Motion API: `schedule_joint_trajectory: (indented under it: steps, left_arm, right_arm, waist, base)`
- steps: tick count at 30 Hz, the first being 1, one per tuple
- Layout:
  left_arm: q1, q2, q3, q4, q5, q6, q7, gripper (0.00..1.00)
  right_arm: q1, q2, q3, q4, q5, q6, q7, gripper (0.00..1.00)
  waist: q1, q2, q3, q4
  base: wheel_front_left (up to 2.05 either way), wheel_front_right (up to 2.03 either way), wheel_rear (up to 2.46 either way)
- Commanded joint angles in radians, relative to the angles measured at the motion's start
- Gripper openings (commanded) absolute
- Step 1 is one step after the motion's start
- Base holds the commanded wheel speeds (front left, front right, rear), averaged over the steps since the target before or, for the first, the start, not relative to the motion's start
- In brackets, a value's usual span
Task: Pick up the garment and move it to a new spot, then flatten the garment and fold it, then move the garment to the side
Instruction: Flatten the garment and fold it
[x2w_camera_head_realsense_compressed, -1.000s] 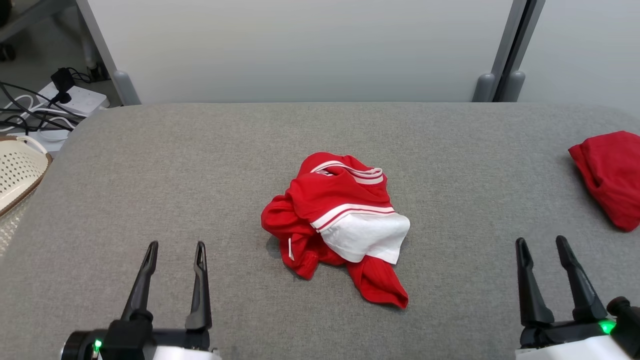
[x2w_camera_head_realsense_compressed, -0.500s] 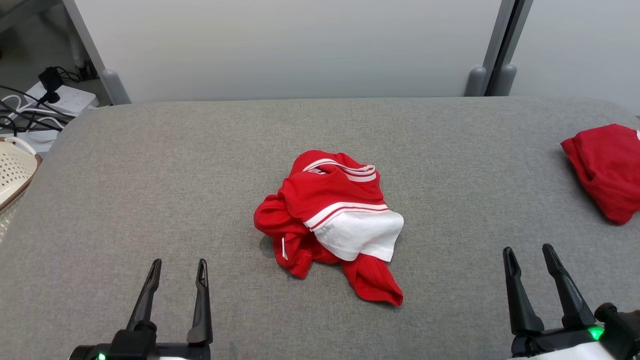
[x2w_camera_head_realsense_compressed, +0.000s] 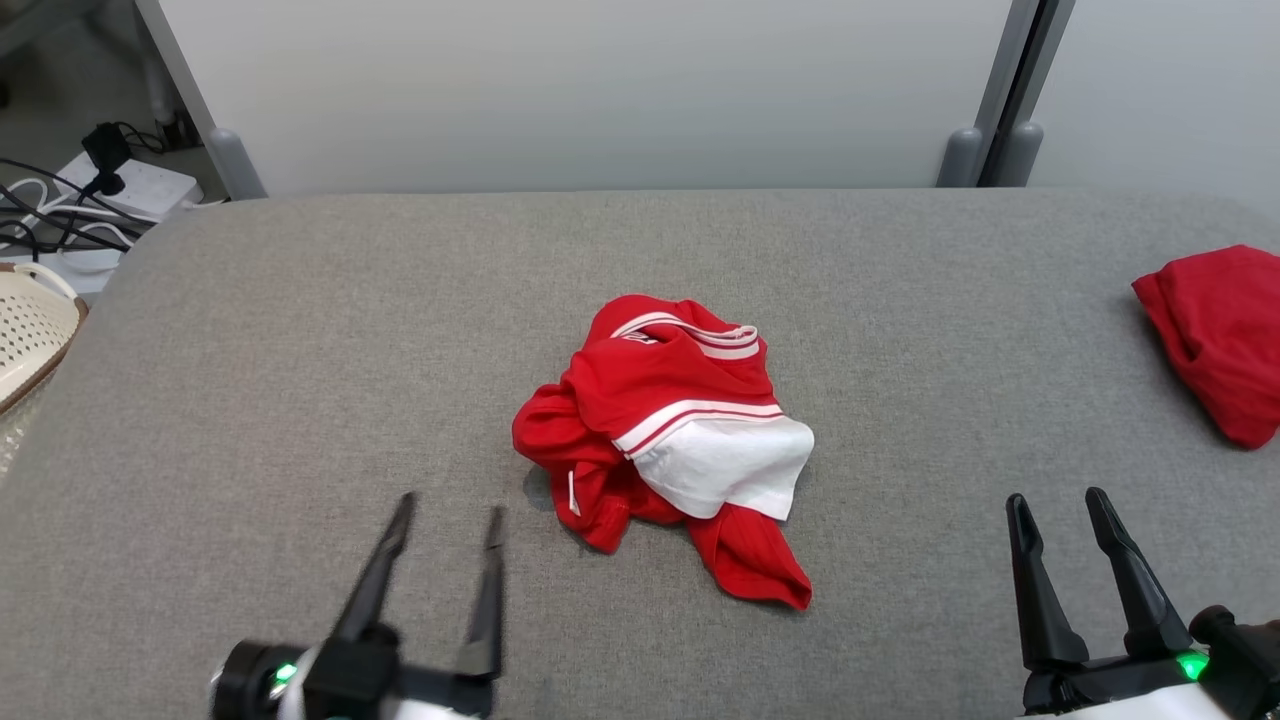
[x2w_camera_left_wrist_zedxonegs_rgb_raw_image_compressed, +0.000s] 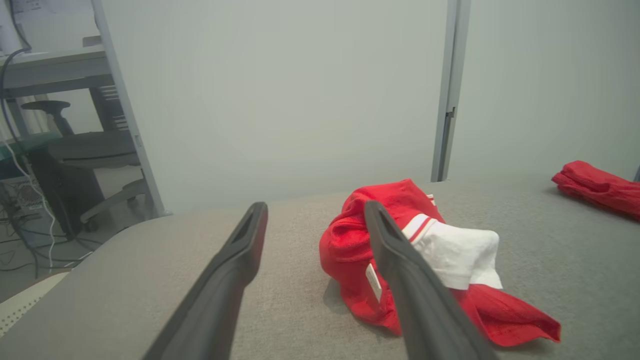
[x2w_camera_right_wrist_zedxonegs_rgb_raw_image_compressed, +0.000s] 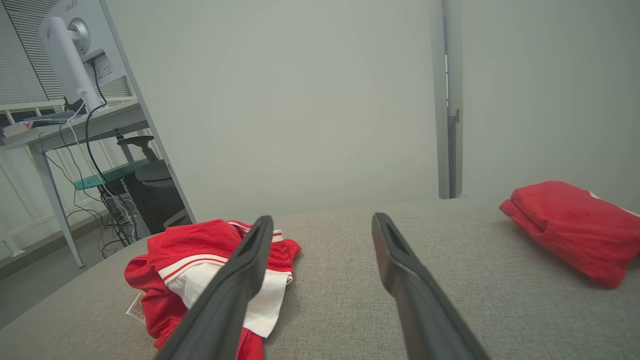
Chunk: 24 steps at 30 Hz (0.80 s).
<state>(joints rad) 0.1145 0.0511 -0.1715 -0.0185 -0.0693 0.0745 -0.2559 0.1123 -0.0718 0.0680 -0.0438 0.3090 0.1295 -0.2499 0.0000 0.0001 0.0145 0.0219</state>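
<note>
A grey fabric-covered tabletop (x2w_camera_head_realsense_compressed: 300, 350) stretches before a pale partition wall (x2w_camera_head_realsense_compressed: 600, 90) at 12 o'clock. The crumpled red-and-white garment (x2w_camera_head_realsense_compressed: 660, 400) lies at its centre. A second red cloth (x2w_camera_head_realsense_compressed: 1215, 340) sits at 3 o'clock, a cream basket (x2w_camera_head_realsense_compressed: 35, 335) at 9 and a power strip (x2w_camera_head_realsense_compressed: 130, 185) with cables at 10. The left claw (x2w_camera_head_realsense_compressed: 450, 505) at 7 and the right claw (x2w_camera_head_realsense_compressed: 1055, 497) at 5 stand wide open and empty, the left near the garment but apart from it.

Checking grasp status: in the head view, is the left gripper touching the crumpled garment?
No, the open left gripper is short of the garment, bare grey surface between them.
</note>
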Motion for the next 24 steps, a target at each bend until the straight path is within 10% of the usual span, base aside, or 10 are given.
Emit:
schedule_joint_trajectory:
  steps: [1,16,24]
  left_arm:
    - [-0.091,-0.001,-0.018,-0.026,0.02,-0.019,-0.006,1.0]
    - [-0.558,-0.001,-0.452,0.385,-0.014,-0.122,0.043,1.0]
    - [-0.737,-0.001,-0.536,0.587,0.067,-0.09,0.092,1.0]
  right_arm:
    - [-0.021,-0.018,0.023,-0.022,0.007,0.001,-0.012,1.0]
    - [-0.125,-0.031,0.088,0.029,0.029,0.001,-0.012,1.0]
    - [-0.164,-0.035,0.109,0.04,0.026,0.001,-0.012,1.0]
  waist:
    - [0.0,-0.0001,0.013,0.0]
    - [0.0,-0.0001,0.157,-0.108]
    - [0.0,-0.0001,0.206,-0.153]
  base:
    - [0.0,0.0,0.0]
    - [0.0,0.0,0.0]
    - [0.0,0.0,0.0]
